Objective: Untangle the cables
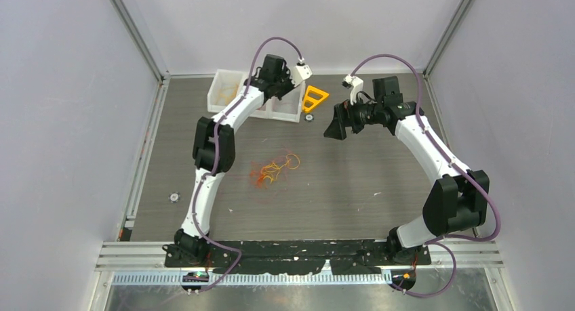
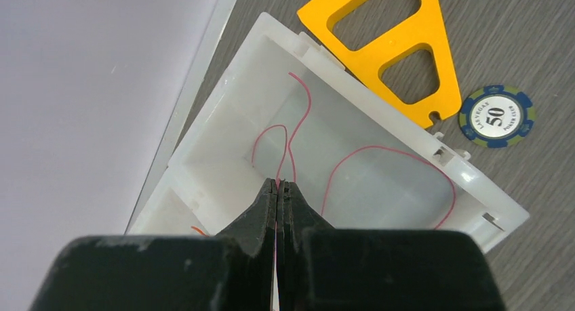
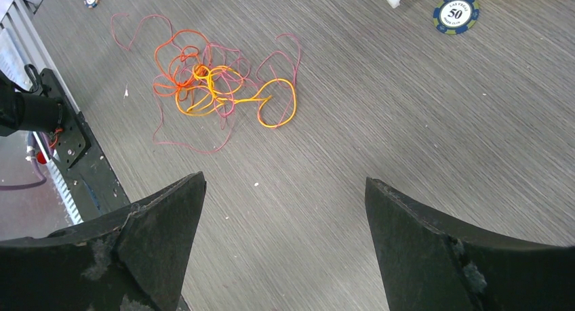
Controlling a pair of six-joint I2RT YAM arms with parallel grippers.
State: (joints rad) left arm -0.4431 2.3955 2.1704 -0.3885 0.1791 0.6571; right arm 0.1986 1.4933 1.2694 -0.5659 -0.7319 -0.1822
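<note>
Over far-edge bin point(image 2: 217, 114), your left claw point(image 2: 278, 183) clamps red strand point(image 2: 298, 114); on release it may cling to pads, drag out. Right claw point(image 3: 285, 179) gapes wide; clump point(image 3: 210, 87) tangled.

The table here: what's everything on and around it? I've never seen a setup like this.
Cables: one tangled clump, orange, yellow and red, mid-table.
Red strand: one, hanging into the bin from the left gripper.
Second red strand: one, lying in the bin.
White bin: translucent, with compartments, far left of the table.
Triangle: one, yellow, beside the bin.
Poker chips: two; a blue one marked 50 by the triangle, another near the table's left edge.
Table: grey wood-grain.
Left gripper: black, shut on the red strand.
Right gripper: black, open, above the table.
</note>
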